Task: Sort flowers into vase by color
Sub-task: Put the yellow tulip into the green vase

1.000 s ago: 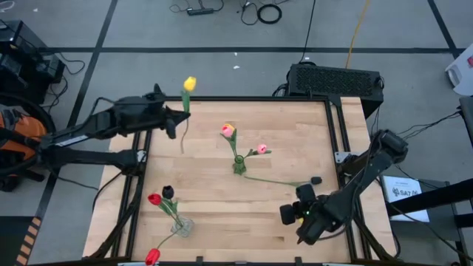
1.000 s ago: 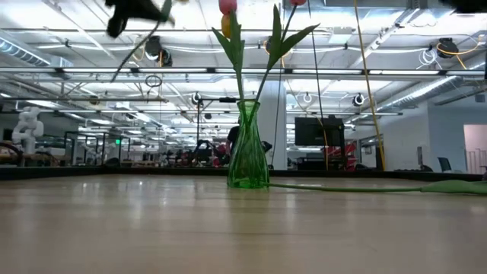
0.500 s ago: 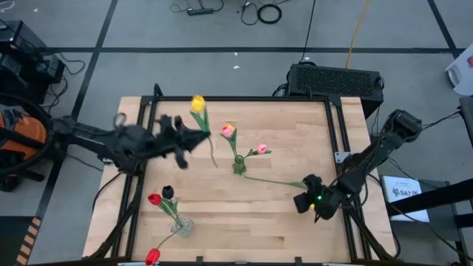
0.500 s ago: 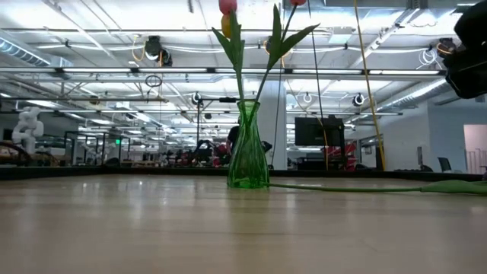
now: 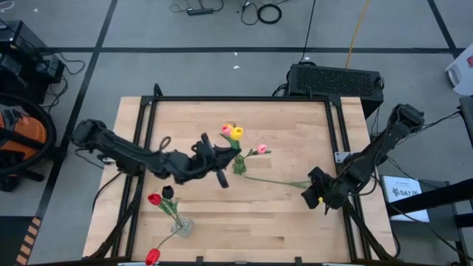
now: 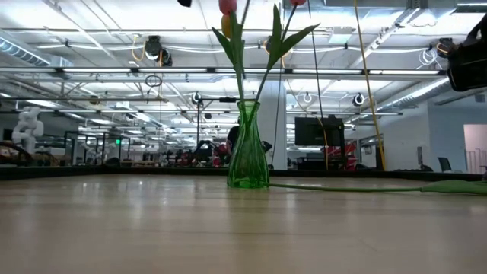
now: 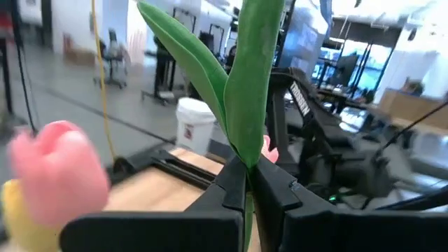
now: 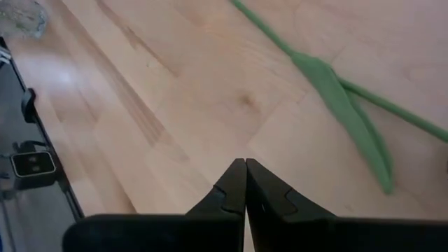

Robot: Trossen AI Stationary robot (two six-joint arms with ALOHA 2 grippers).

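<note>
Two vases stand on the wooden table (image 5: 295,214): a green vase (image 5: 239,165) at the centre of the high view and a clear vase (image 5: 182,226) at lower left. Only the high view shows both; the low view shows just the green vase (image 6: 248,152), upright, with stems and leaves rising out of the top of the frame.

From above, the green vase holds a pink tulip (image 5: 227,130) and a second pink tulip (image 5: 261,149) leaning to the right. The yellow tulip (image 5: 237,133) sits just beside the first pink head, above the vase mouth. The left gripper (image 5: 214,154) lies immediately left of the green vase. Its wrist view reveals what the high view cannot: the fingers (image 7: 231,187) are clamped on the yellow tulip's green stem.

The clear vase holds a red tulip (image 5: 154,199) and a black tulip (image 5: 168,192). Another red tulip (image 5: 152,256) lies at the table's bottom edge.

A loose stem (image 5: 273,179) lies flat right of the green vase. The right gripper (image 5: 313,193) hovers at the centre right near its end; the right wrist view shows its fingers (image 8: 238,183) pressed together, holding nothing, over bare wood beside the stem's leaf (image 8: 346,112).
</note>
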